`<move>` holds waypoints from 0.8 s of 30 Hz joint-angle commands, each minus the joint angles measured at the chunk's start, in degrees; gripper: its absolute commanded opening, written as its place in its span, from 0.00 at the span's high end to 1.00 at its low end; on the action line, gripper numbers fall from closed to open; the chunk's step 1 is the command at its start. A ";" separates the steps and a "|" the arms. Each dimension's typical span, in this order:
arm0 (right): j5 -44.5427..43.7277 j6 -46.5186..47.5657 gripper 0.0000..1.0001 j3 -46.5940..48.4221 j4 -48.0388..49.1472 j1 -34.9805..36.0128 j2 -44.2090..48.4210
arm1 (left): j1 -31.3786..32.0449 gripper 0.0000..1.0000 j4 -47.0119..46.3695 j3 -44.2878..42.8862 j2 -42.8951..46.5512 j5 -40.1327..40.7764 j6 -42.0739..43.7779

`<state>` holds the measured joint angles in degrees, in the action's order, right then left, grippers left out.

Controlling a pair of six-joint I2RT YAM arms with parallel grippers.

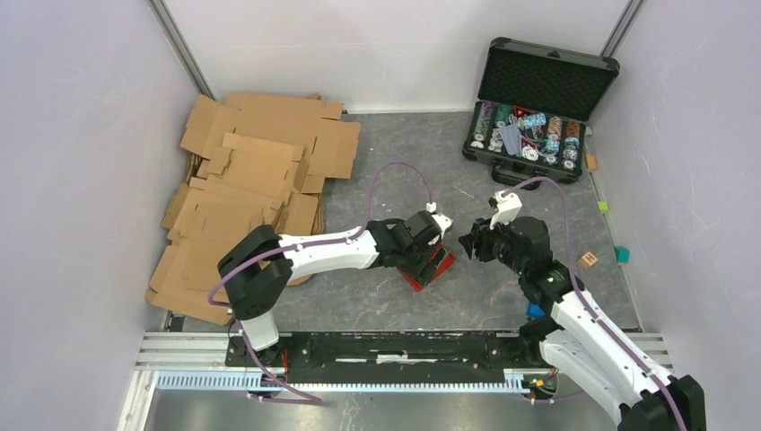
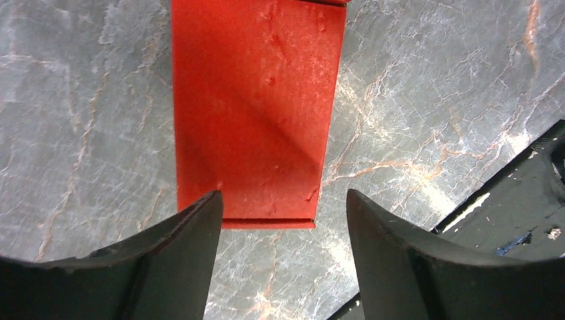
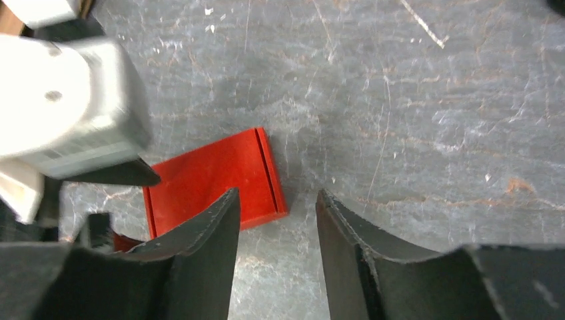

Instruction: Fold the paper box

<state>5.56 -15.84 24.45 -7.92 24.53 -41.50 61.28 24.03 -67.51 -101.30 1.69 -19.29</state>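
Note:
The paper box (image 1: 429, 268) is bright red and lies on the grey table at the middle, partly under the left arm's wrist. In the left wrist view a flat red panel of the paper box (image 2: 256, 113) stretches away from my left gripper (image 2: 283, 200), which is open above its near edge with nothing between the fingers. My right gripper (image 3: 276, 200) is open too, hovering just right of the paper box (image 3: 213, 177). Its left finger overlaps the red panel in view; a corner of the panel and some table show between the fingers. In the top view my right gripper (image 1: 468, 242) sits to the box's right.
A stack of brown cardboard sheets (image 1: 247, 193) covers the left side of the table. An open black case of poker chips (image 1: 529, 117) stands at the back right. Small coloured blocks (image 1: 588, 259) lie along the right edge. White walls enclose the table.

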 commanded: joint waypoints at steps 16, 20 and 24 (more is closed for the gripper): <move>-16.43 -43.92 0.02 -6.61 -6.43 13.10 0.44 | -22.01 0.28 -16.51 20.39 18.81 -6.33 -6.27; -19.57 -48.97 0.02 -3.40 -8.93 14.68 -0.75 | -22.16 0.45 -17.69 18.15 12.10 -13.48 -6.29; -19.50 -49.75 0.02 -0.45 -9.47 15.72 -5.25 | -22.08 0.70 -19.82 18.46 8.06 -18.34 -6.87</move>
<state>-9.21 -59.27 19.49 -15.88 39.16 -43.44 39.24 9.02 -47.88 -90.39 -9.39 -24.60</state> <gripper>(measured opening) 0.979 0.384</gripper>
